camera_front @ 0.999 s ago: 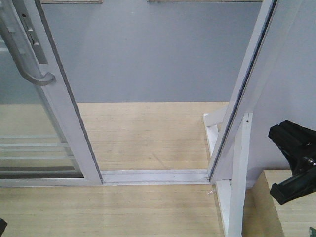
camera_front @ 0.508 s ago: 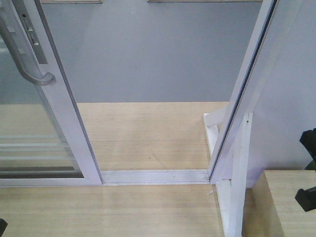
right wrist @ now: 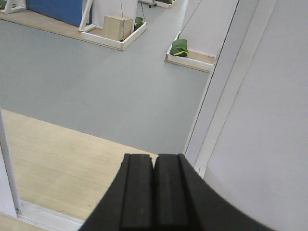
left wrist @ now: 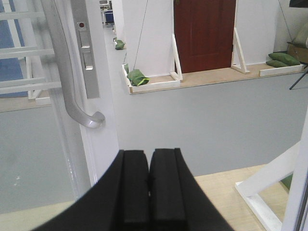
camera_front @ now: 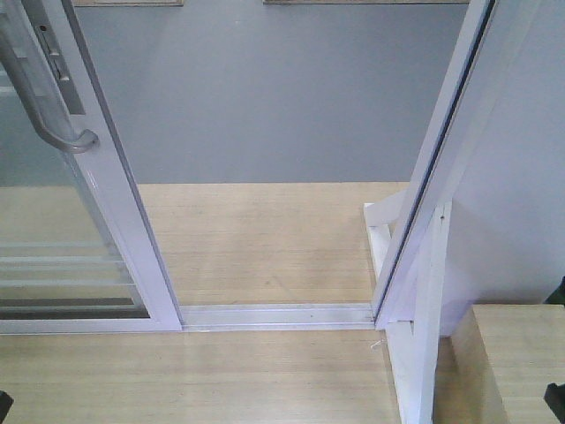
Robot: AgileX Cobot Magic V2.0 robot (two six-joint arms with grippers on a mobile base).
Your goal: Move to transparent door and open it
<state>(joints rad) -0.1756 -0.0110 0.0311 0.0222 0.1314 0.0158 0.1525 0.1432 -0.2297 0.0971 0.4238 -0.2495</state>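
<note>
- The black left gripper (left wrist: 149, 185) sits low at the front of the left wrist view. Its two jaws are pressed together with nothing between them.
- The black right gripper (right wrist: 154, 190) looks the same in the right wrist view: jaws squeezed together, holding nothing.
- Just past the left gripper, up and to its left, hangs the curved grey bar handle (left wrist: 72, 82). It runs up and down, and its bottom end hooks toward the gripper.
- The handle sits on the tall clear-glass sliding door with the shiny white frame (camera_front: 119, 203). From the front, the door is on the left side, pulled away from the white post (camera_front: 441, 150) on the right, so there is a wide gap.
- I think the left arm is nearer to the handle. The right gripper faces the post side, well apart from the handle.
- Far off lies the grey floor (camera_front: 265, 97).
</note>
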